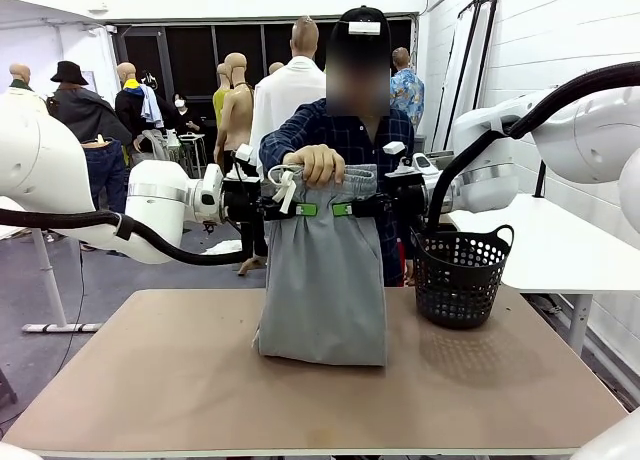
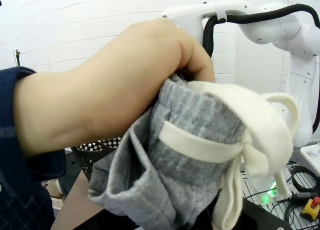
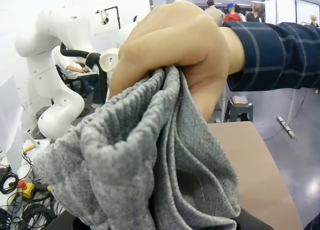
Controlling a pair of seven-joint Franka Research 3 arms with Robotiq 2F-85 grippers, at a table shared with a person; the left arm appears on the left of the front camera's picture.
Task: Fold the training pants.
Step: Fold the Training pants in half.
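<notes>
The light grey training pants (image 1: 320, 290) hang upright over the table, their lower end bunched on the tabletop. My left gripper (image 1: 303, 209) and right gripper (image 1: 345, 209) are shut on the cloth just below the waistband, side by side, green pads showing. The person's hand (image 1: 316, 163) grips the waistband from above, between the two grippers. In the left wrist view the hand (image 2: 115, 90) clutches the ribbed waistband (image 2: 200, 120) with its white drawstring (image 2: 250, 140) close to the lens. The right wrist view has the hand (image 3: 170, 40) pinching the grey fabric (image 3: 150, 160). The cloth hides my fingers in both wrist views.
A black perforated basket (image 1: 460, 277) stands on the brown table (image 1: 150, 380) at the right, close beside the pants. A white table (image 1: 560, 245) lies beyond it. The person stands at the far edge, right behind the pants.
</notes>
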